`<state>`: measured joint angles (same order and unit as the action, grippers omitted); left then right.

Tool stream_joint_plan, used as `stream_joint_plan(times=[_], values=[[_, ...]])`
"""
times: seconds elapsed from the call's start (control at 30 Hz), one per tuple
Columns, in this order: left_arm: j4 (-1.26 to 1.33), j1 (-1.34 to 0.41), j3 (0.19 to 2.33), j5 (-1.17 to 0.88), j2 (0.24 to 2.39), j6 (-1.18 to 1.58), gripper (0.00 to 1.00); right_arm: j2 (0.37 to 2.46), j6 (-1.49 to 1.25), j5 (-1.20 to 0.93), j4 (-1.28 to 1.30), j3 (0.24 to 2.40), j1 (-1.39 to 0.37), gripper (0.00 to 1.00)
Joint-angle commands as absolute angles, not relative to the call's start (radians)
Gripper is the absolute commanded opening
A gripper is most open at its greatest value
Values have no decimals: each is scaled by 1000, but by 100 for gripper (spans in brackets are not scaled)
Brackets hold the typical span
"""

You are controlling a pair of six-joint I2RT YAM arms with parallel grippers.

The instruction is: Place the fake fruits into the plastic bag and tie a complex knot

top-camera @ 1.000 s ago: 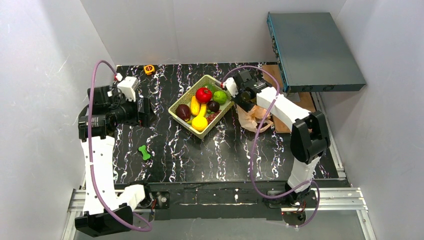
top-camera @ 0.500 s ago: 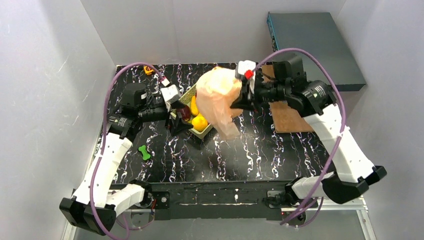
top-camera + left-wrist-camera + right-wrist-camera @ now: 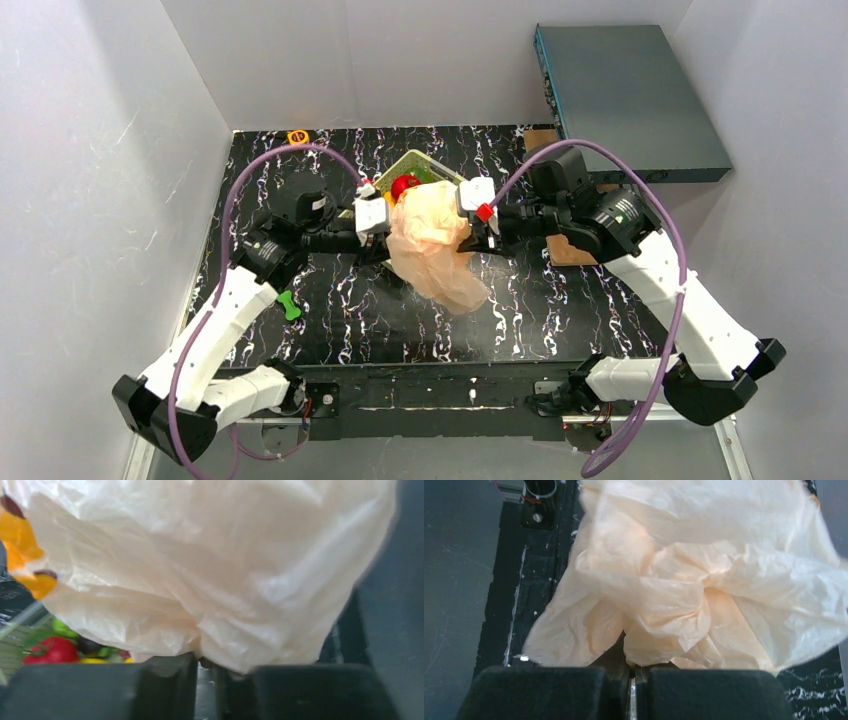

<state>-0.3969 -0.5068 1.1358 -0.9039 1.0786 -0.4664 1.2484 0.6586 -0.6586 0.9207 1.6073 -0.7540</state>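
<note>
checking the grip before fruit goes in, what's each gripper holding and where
Both hold the plastic bag: left gripper pinches its left edge, right gripper its right edge.

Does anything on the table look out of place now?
The green bone-shaped toy lies alone on the table by the left arm, apart from the basket; it is no fruit. The plastic bag hangs crumpled between the left gripper and the right gripper.

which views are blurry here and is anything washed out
Left wrist: plastic bag soft and pale, smeared along its right edge, fruits at lower left blurred, left fingers dark and featureless. Right wrist: bag's upper right edge streaked. Top external: sharp, evenly lit.
</note>
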Motion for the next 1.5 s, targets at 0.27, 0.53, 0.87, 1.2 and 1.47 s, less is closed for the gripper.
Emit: stream_joint_plan(times=[0.27,0.53,0.87,1.2,1.47], values=[[-403,-188,1037,-859,890,-319,0,1074,730,-567,1020,1537,-444,1],[-383,-168,1082,-905,924,-222,0,1122,604,-657,949,1581,-443,1],[-577,-225,1138,-928,928,-345,43,1132,470,-670,890,1641,-460,1],[-830,-263,1529,-953,1100,-461,98,1046,887,-598,978,1501,-528,1],[-752,-572,1506,-816,1214,-340,98,1058,851,-501,834,1475,-705,1]])
